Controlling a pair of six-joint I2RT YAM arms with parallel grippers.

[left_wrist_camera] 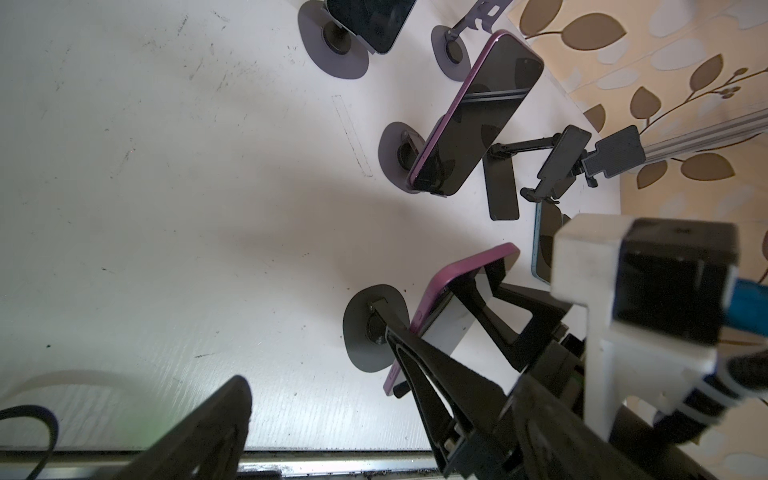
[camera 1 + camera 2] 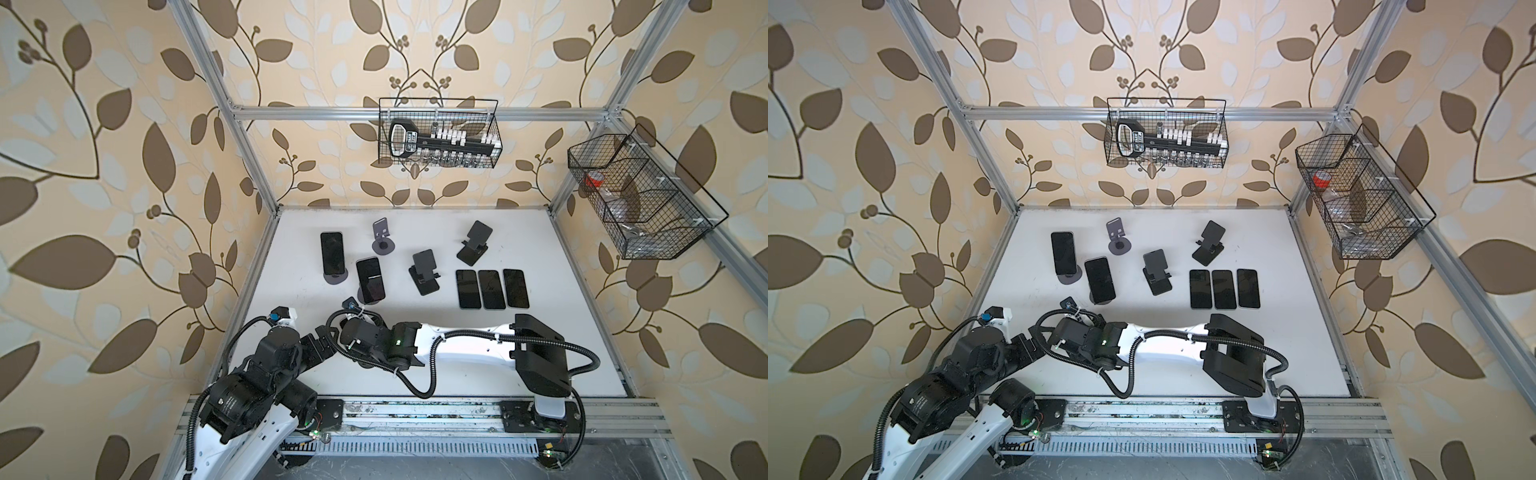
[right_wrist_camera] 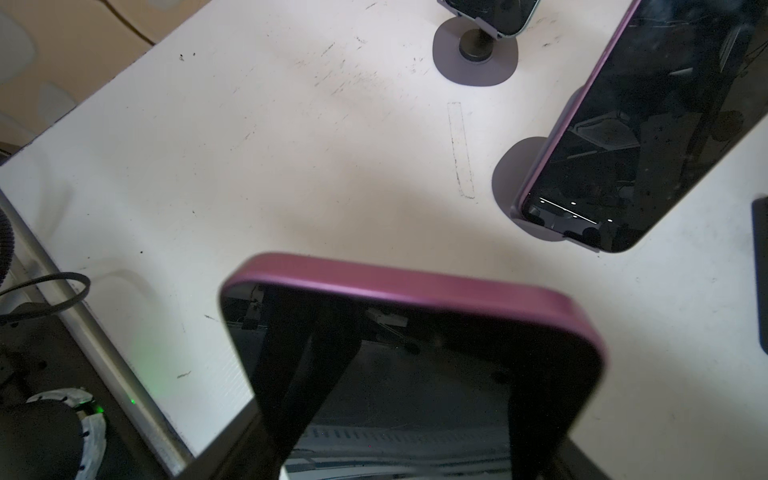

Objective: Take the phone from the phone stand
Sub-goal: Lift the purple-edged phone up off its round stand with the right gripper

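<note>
While the right gripper [image 1: 432, 309] pinches the purple phone [image 3: 415, 357], which seems to sit on its phone stand [image 1: 365, 332] near the front of the table [image 2: 457, 370], lifting comes next: up and out, slowly. Another phone on a stand [image 1: 478, 116] is close, so no swinging. The left gripper [image 2: 322, 340] hangs beside, spread wide, holding nothing.
</note>
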